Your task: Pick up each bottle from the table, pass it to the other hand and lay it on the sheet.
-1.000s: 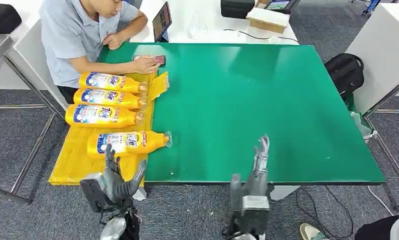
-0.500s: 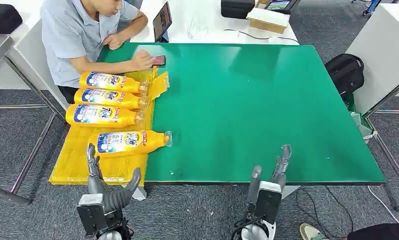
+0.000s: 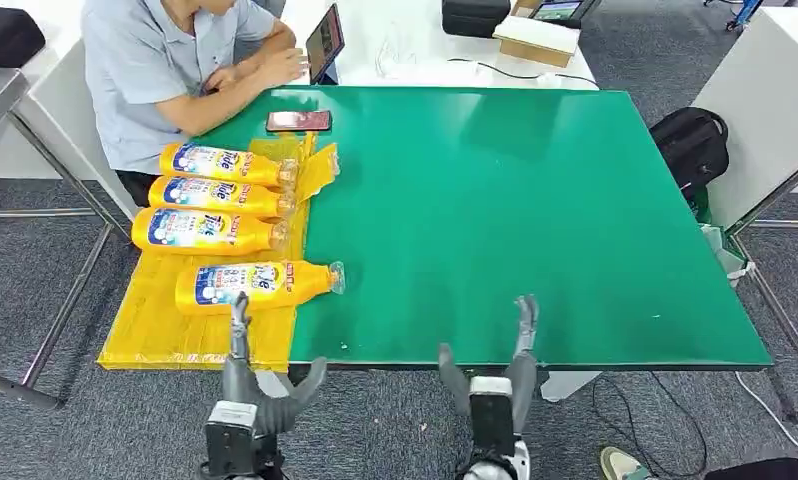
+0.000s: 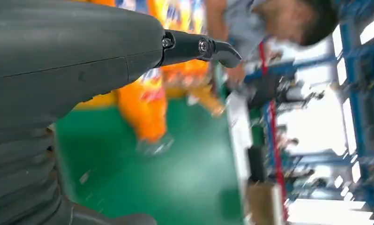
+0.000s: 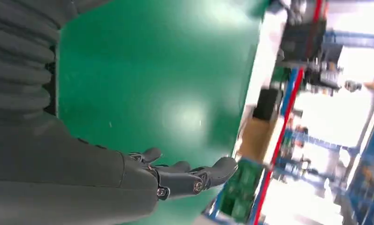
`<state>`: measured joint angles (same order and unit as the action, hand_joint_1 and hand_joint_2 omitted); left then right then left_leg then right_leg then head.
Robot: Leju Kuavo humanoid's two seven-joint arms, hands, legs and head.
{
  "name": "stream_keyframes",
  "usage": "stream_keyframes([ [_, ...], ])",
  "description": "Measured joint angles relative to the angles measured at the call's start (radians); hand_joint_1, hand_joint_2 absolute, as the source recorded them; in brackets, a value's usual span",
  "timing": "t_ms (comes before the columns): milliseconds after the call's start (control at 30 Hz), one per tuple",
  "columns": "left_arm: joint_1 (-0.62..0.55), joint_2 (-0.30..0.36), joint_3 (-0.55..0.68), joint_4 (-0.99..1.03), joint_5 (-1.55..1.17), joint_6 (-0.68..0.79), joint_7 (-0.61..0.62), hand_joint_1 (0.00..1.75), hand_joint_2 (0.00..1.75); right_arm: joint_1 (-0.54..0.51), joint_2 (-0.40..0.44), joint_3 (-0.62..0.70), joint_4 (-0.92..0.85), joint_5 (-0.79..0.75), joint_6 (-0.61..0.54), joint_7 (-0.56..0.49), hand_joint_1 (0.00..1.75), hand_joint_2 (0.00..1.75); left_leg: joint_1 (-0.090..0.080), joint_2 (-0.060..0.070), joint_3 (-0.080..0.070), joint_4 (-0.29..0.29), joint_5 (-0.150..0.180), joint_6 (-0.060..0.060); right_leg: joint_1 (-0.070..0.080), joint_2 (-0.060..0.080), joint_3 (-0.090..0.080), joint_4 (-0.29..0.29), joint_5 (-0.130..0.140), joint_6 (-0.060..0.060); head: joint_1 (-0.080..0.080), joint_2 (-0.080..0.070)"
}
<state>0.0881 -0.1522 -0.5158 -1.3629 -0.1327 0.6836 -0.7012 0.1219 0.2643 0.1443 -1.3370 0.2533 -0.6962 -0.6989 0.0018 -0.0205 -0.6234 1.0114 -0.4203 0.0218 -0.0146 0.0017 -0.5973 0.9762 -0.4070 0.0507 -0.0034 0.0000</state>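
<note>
With four yellow plastic bottles point(image 3: 255, 285) lying on the crinkled yellow sheet point(image 3: 165, 320) and both the left hand point(image 3: 260, 385) and right hand point(image 3: 490, 375) empty, fingers spread, near the green table point(image 3: 515, 220) edge, a careless swing could nudge the nearest bottle rolling.

The left hand point(image 4: 82, 61) takes up much of the frame, its grey cover and one dark finger point(image 4: 199, 47) stretched out with nothing in it. Beyond the finger, blurred orange bottles point(image 4: 147, 108) lie by the green table point(image 4: 175, 183). A person point(image 4: 269, 18) in a pale shirt sits at the table's far side.
</note>
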Motion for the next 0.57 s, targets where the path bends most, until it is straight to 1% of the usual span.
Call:
stream_keyframes([
  [100,-0.014,0.008,-0.024,0.051,0.033,-0.001,0.0,0.0,1.75,0.0,-0.021,0.051,0.03,-0.013,0.0,0.0,0.0,1.75,0.0,0.001,0.0,0.0,0.0,0.0,0.0,0.0,0.0,0.0,0.0,0.0,0.0,0.0],
  [300,-0.027,0.017,-0.033,0.093,0.051,0.005,0.0,0.0,1.75,0.0,-0.052,0.126,0.072,-0.018,0.0,0.0,0.0,1.75,0.0,0.0,0.0,0.0,0.0,0.0,0.0,0.0,0.0,0.0,0.0,0.0,0.0,0.0],
  [467,-0.026,0.019,-0.033,0.096,0.044,0.016,0.0,0.0,1.75,0.0,-0.067,0.148,0.087,0.008,0.0,0.0,0.0,1.75,0.0,0.0,0.0,0.0,0.0,0.0,0.0,0.0,0.0,0.0,0.0,0.0,0.0,0.0],
  [567,-0.019,0.018,-0.031,0.084,-0.02,0.017,0.0,0.0,1.75,0.0,-0.076,0.159,0.087,-0.001,0.0,0.006,0.0,1.75,0.0,0.0,0.0,0.0,0.0,0.0,0.0,0.0,0.0,0.0,0.0,0.0,0.0,0.0],
])
